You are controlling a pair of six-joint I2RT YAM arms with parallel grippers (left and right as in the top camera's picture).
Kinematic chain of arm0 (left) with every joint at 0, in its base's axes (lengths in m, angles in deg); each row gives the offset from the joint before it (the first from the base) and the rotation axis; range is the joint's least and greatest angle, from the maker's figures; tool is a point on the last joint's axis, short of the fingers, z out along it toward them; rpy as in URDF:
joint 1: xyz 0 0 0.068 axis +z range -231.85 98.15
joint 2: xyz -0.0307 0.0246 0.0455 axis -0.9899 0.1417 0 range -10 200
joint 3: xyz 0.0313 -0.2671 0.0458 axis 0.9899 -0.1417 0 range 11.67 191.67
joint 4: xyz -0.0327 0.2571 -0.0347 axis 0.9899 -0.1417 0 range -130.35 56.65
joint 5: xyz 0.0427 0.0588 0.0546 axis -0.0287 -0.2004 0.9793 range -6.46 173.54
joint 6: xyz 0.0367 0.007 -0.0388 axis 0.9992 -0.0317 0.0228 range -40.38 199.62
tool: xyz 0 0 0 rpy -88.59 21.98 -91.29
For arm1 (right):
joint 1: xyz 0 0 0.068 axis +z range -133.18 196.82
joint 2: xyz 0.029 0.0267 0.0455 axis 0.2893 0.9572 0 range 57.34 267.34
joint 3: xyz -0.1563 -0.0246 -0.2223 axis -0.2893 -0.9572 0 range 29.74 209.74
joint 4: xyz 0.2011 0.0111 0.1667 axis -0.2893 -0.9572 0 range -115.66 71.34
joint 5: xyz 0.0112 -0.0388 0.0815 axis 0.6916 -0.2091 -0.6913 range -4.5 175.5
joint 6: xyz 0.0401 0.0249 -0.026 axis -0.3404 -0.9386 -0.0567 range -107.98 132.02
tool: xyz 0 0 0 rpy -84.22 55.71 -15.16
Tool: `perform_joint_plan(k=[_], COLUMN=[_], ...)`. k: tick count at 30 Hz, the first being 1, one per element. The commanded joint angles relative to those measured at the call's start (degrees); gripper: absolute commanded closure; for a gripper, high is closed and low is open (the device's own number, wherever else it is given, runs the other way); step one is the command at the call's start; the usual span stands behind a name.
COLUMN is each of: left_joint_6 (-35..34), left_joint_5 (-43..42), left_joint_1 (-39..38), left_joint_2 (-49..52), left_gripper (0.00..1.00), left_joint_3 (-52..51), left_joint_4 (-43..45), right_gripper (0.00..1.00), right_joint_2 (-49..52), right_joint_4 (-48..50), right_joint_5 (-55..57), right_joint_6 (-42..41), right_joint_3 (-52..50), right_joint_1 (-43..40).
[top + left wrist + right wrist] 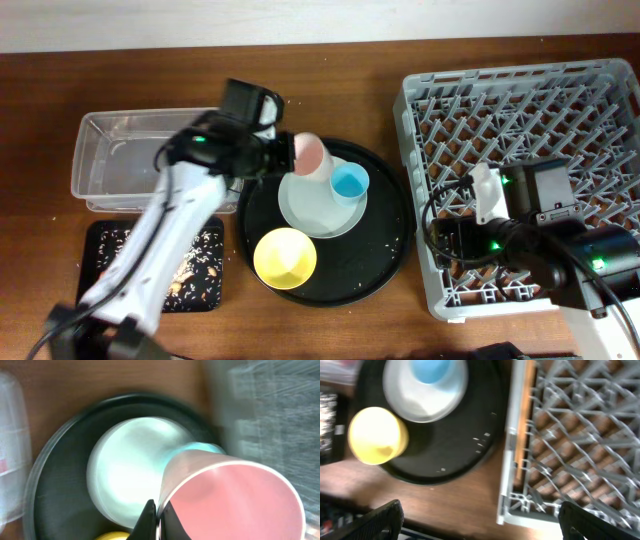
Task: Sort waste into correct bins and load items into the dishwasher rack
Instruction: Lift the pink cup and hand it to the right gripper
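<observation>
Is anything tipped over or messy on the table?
Yes. The pink cup is tipped sideways, its rim pinched by the left gripper. A few pale grains are scattered on the round black tray.

Your overhead view: grey lattice rack [520,95] at 3 o'clock. Round black tray [385,250] at centre, flecked pale. On it you see pale plate [310,207], yellow bowl [285,257] at 6 o'clock, blue cup [349,182], and pink cup [309,153] at 12. Clear tub [120,155] at 9 o'clock. Small black tray [98,242] at 8, speckled with pale grains [195,265]. Brown wood-grain table [350,70].
</observation>
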Motion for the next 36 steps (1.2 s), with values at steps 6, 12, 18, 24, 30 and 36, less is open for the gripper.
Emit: perform_joint_plan(k=[6, 12, 18, 24, 30, 36], left_joint_6=[16.9, 21.1, 21.9, 21.9, 21.9, 21.9], left_joint_5=[-57.4, -60.0, -60.1, -60.1, -61.5, -61.5], left_joint_1=[14.3, 14.0, 9.4, 5.2, 4.3, 4.3], left_joint_2=[-3.6, -3.6, -3.6, -3.6, -3.6, -3.6], left_gripper=[1.0, 1.0, 1.0, 1.0, 1.0, 1.0], left_joint_3=[2.0, 2.0, 2.0, 2.0, 2.0, 2.0], left_joint_4=[-3.4, -8.5, -9.9, -9.3, -9.3, -8.6], right_gripper=[0.02, 0.02, 0.02, 0.02, 0.02, 0.15], right_joint_2=[0.0, 0.7, 1.4, 6.0, 9.6, 9.6], right_joint_4=[11.5, 15.0, 16.6, 17.2, 22.8, 24.8], right_joint_5=[-40.3, -47.4, -47.4, -47.4, -52.9, -58.1], right_joint_6=[9.9, 9.9, 9.9, 9.9, 9.9, 9.8], right_joint_3=[2.0, 1.9, 1.9, 1.9, 1.9, 1.9], right_joint_1=[-0.3, -0.3, -0.3, -0.2, -0.2, -0.2])
